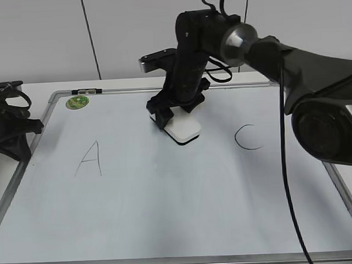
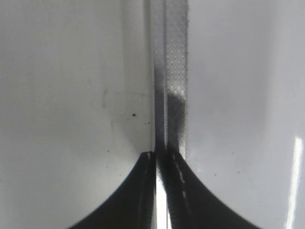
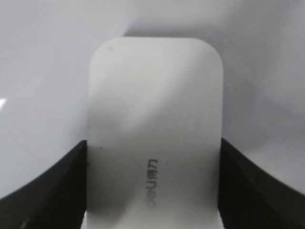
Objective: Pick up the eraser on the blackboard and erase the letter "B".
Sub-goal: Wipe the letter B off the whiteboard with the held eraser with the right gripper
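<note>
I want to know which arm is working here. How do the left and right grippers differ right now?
The right gripper is out over the middle of the blackboard, while the left gripper sits at the board's left edge. The right one's jaws are shut on the eraser; the left one's jaws are shut on nothing. Both are black.

The eraser (image 1: 183,129) lies on the blackboard (image 1: 168,214) midway between its left and right edges, nearer the far edge, held between the fingers of the right end effector (image 1: 171,121). The "A" (image 1: 89,158) lies to its left, the "C" (image 1: 247,137) to its right. The left end effector (image 1: 12,124) sits at the left edge.
</note>
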Action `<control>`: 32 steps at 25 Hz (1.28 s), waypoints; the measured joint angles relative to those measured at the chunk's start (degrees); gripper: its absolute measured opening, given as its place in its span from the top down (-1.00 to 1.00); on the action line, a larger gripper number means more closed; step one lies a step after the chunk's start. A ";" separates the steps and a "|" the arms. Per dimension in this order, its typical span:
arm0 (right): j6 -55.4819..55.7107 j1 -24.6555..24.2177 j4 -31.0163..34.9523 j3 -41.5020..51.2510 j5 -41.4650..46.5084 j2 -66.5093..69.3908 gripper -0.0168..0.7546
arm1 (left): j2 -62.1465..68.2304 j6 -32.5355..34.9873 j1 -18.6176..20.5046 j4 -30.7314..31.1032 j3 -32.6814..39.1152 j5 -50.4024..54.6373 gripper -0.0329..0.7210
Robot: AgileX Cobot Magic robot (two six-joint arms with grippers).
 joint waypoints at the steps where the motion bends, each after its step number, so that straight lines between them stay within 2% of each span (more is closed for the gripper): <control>1: -0.29 0.66 0.10 0.00 -0.11 0.00 -0.43 | 0.00 0.00 0.00 0.00 0.00 0.00 0.76; 4: -0.65 2.10 0.10 0.00 -0.11 0.00 -0.43 | 0.00 0.00 0.00 0.00 0.00 0.00 0.76; 10: -0.66 2.02 -0.50 0.00 -0.11 0.00 -0.43 | 0.00 0.00 0.00 0.00 0.00 -0.21 0.75; 16: -0.66 -0.21 0.71 0.00 -0.11 0.00 -0.43 | 0.00 0.00 0.00 -0.08 0.00 -0.30 0.74; 25: -0.66 -6.71 0.04 -0.05 -0.11 0.00 -0.43 | 0.00 0.00 0.00 -0.21 0.00 -0.43 0.74; 32: -0.55 -7.11 -1.64 0.69 0.78 -1.54 -0.43 | 0.00 0.00 0.00 -0.36 0.00 -0.55 0.74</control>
